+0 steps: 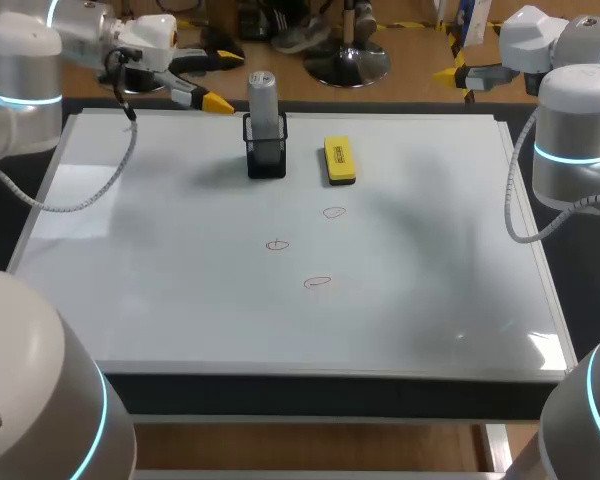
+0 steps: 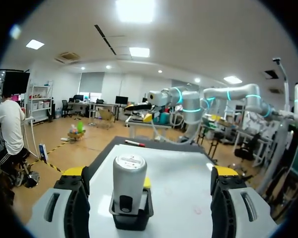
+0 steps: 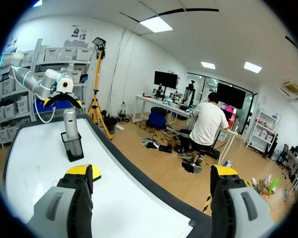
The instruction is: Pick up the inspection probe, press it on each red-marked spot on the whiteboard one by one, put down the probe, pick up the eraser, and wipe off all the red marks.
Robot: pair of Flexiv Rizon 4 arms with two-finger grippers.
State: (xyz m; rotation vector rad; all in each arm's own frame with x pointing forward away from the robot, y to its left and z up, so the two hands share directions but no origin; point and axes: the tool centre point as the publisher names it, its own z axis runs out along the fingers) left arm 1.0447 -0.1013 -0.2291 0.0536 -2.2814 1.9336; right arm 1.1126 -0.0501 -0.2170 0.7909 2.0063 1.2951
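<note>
Left gripper (image 2: 149, 171) and right gripper (image 3: 152, 171) gaped wide, empty; probe (image 1: 263, 98) stood in its holder (image 1: 266, 155) at the whiteboard's (image 1: 170, 300) far edge.

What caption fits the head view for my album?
Inspection probe in its black holder, yellow eraser beside it, three red marks on the whiteboard.

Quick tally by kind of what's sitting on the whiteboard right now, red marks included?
Red marks: 3
Inspection probe: 1
Black holder: 1
Yellow eraser: 1
Total: 6
</note>
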